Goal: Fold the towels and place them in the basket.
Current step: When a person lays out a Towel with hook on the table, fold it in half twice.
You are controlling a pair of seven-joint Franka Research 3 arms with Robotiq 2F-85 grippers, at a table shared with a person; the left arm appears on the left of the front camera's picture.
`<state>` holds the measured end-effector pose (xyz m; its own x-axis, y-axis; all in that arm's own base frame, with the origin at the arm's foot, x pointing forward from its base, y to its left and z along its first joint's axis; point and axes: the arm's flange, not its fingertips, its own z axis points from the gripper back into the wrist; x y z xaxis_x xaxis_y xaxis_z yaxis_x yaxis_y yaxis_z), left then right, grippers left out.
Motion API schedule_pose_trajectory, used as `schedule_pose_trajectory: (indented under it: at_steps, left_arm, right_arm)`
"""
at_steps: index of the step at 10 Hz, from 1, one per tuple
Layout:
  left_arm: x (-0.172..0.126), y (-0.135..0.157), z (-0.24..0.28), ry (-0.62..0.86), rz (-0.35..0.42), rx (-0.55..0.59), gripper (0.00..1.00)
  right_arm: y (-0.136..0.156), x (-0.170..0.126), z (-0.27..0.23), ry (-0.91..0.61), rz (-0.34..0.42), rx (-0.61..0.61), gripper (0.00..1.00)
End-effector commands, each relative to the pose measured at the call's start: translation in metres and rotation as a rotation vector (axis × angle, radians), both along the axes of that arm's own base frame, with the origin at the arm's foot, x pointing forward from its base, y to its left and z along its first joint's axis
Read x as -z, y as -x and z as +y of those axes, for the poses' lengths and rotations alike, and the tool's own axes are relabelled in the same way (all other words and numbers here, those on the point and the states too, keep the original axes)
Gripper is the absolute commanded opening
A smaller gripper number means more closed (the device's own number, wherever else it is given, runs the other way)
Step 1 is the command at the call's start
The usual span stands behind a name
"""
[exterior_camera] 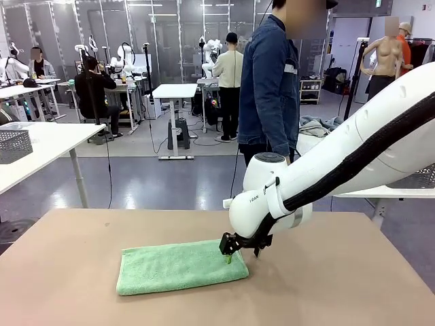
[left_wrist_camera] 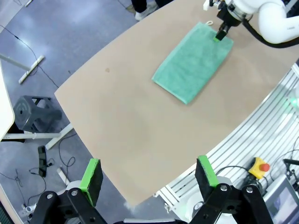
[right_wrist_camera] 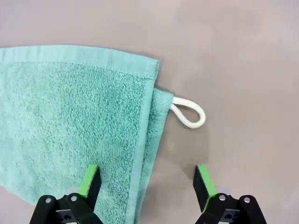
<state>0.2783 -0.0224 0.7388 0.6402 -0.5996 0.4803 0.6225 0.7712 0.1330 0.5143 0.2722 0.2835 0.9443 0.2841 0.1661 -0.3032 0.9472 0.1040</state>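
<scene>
A green towel (exterior_camera: 178,266) lies folded in half on the brown table (exterior_camera: 81,238). My right gripper (exterior_camera: 234,257) hovers just above the towel's right end, open. In the right wrist view the gripper (right_wrist_camera: 147,184) straddles the towel's (right_wrist_camera: 70,130) doubled edge, and a white corner loop (right_wrist_camera: 189,114) pokes out past it. My left gripper (left_wrist_camera: 149,179) is open and high above the table, with the green towel (left_wrist_camera: 194,63) and the right arm (left_wrist_camera: 266,18) far below it. There is no basket on my table.
A person in a dark blue jacket (exterior_camera: 270,85) stands at the table's far edge. A wire basket (exterior_camera: 13,145) sits on a white table at the far left. Bare table surface lies left of and in front of the towel.
</scene>
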Motion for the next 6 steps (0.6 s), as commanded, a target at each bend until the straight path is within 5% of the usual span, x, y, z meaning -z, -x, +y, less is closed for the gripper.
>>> schedule_pose_trajectory:
  at_steps: [1, 2, 5, 6]
  left_arm:
    - [0.004, 0.002, 0.001, -0.007, -0.01, 0.018, 1.0]
    - [0.004, 0.002, 0.001, -0.007, -0.01, 0.018, 1.0]
    - [0.004, 0.002, 0.001, -0.007, -0.01, 0.018, 1.0]
    - [0.004, 0.002, 0.001, -0.007, -0.01, 0.018, 1.0]
  right_arm:
    - [-0.007, 0.003, 0.012, -0.008, 0.006, 0.064, 1.0]
    - [-0.007, 0.005, 0.015, 0.002, 0.015, 0.063, 1.0]
    - [-0.006, 0.005, 0.02, 0.029, 0.016, 0.074, 0.13]
    - [-0.006, 0.007, 0.022, 0.031, 0.027, 0.077, 0.0]
